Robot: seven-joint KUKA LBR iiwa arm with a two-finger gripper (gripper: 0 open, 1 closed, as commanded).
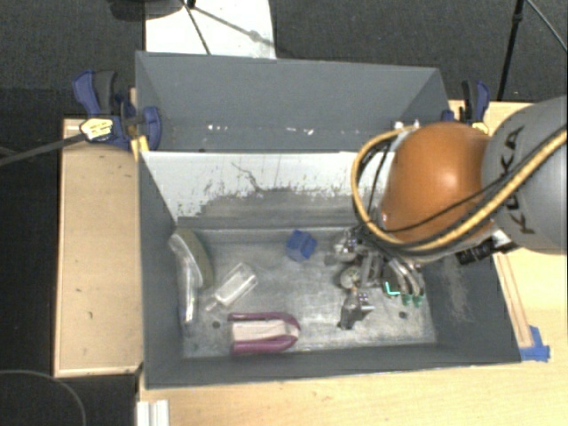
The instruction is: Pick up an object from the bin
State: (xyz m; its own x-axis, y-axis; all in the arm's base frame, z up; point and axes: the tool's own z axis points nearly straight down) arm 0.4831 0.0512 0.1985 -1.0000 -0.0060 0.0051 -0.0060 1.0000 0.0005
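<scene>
My gripper (350, 284) hangs low over the right half of the bin floor, below the arm's orange cover. Its two metal fingers stand apart, so it is open, and I see nothing between them. A small blue block (301, 245) lies just to its left, toward the back of the floor. Left of the gripper and nearer the front lies a purple and white oblong thing (264, 333). Small green bits (409, 300) show at the gripper's right side; I cannot tell whether they are loose or part of the robot.
A clear plastic piece (232, 286) lies left of centre. A long clear and greenish thing (189, 266) rests along the left wall. The arm and its orange cover hide the bin's right rear corner.
</scene>
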